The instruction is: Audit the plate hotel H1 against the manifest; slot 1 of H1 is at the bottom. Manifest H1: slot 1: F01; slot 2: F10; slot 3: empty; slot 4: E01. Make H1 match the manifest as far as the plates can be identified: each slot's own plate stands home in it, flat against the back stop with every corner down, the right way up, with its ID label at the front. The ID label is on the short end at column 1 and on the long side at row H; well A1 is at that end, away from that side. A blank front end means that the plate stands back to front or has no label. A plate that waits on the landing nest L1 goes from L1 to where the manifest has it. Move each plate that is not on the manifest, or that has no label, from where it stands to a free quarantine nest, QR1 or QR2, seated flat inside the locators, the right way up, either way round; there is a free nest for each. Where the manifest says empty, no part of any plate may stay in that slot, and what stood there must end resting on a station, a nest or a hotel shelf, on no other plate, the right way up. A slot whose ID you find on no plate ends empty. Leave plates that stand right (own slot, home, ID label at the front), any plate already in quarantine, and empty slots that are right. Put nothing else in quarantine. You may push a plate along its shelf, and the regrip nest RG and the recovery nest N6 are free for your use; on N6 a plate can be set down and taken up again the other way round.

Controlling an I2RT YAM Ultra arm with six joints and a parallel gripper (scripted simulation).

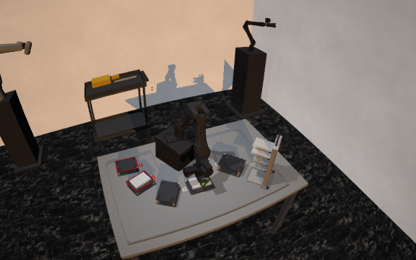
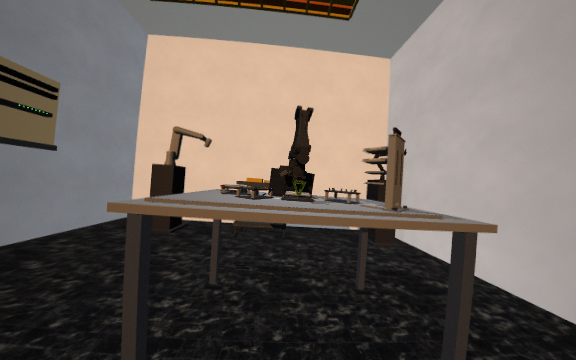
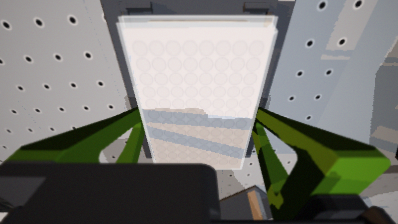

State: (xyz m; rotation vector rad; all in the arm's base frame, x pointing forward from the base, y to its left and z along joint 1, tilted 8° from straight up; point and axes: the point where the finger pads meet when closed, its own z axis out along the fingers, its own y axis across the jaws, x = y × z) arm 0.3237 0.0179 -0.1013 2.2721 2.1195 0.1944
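Note:
My gripper (image 1: 204, 183) (image 2: 299, 188) (image 3: 198, 111) is shut on a pale plate (image 1: 194, 183) (image 3: 197, 65), its green fingers at the two long sides. The plate is level over a low dark nest (image 1: 191, 191) (image 3: 112, 22); whether it touches the nest is unclear. No ID is readable on it. The hotel H1 (image 1: 271, 164) (image 2: 394, 175) stands at the right with pale shelves; its slot contents and labels cannot be made out. A white plate (image 1: 140, 180) lies on one red-edged quarantine nest (image 1: 139, 191). The other red-edged nest (image 1: 126, 165) is empty.
A raised dark nest (image 1: 168, 193) stands left of the gripper and another (image 1: 231, 164) stands between gripper and hotel, both without a plate. The arm's dark base block (image 1: 173, 152) is behind. The table's front edge (image 2: 288, 215) is beyond the nests.

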